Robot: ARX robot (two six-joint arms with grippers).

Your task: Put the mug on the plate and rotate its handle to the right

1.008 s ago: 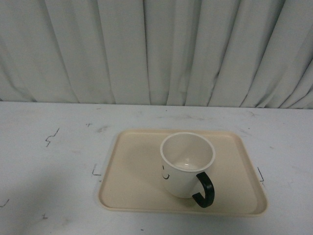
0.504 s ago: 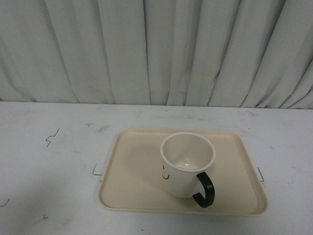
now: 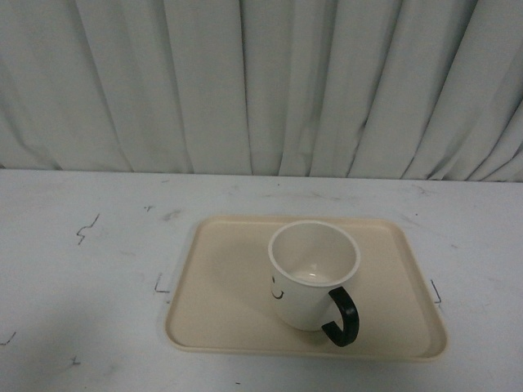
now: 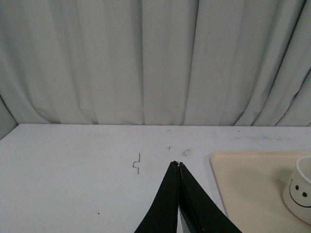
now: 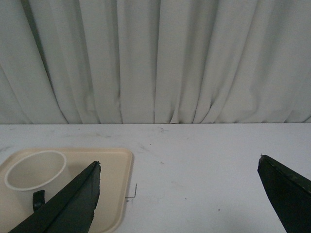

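On plate (image 3: 214, 302): mug (image 3: 301, 294) upright, handle (image 3: 344, 318) at 5 o'clock
left gripper (image 4: 178, 165): closed, empty
right gripper (image 5: 179, 160): open wide

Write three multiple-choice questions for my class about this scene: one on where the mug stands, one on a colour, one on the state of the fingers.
1. Where does the mug stand? A on the tray B on the bare table C held in the air
2. What colour is the handle? A red B black C white
3. The left gripper has its fingers: A wide apart B shut together C around the mug
Answers: 1 A, the tray's floor surrounds its base; 2 B, the loop is glossy black; 3 B, the tips meet with nothing between.
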